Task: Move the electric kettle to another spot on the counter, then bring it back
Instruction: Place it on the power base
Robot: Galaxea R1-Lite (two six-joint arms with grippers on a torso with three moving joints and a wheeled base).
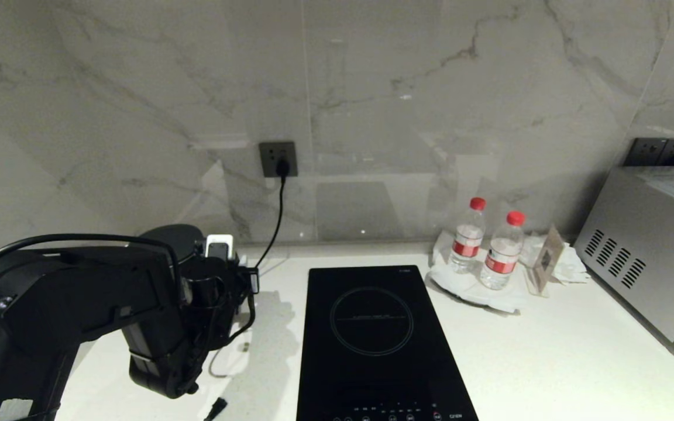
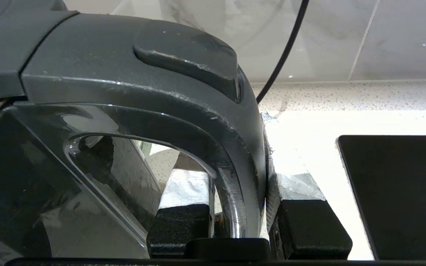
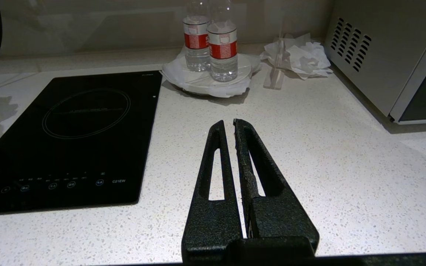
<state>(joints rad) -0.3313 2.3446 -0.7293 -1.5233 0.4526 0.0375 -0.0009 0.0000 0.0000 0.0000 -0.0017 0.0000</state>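
We see the kettle point(image 2: 87, 111) at the far left of the tabletop point(image 1: 547, 362), its handle point(image 2: 235, 177) clamped narrowly in our left claw point(image 2: 240, 221); our right claw point(image 3: 229, 127) is closed, empty.

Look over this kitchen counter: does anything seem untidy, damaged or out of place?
Crumpled white tissue lies loose beside the microwave, and the two water bottles stand on a plate over rumpled paper. Nothing looks spilled or broken.
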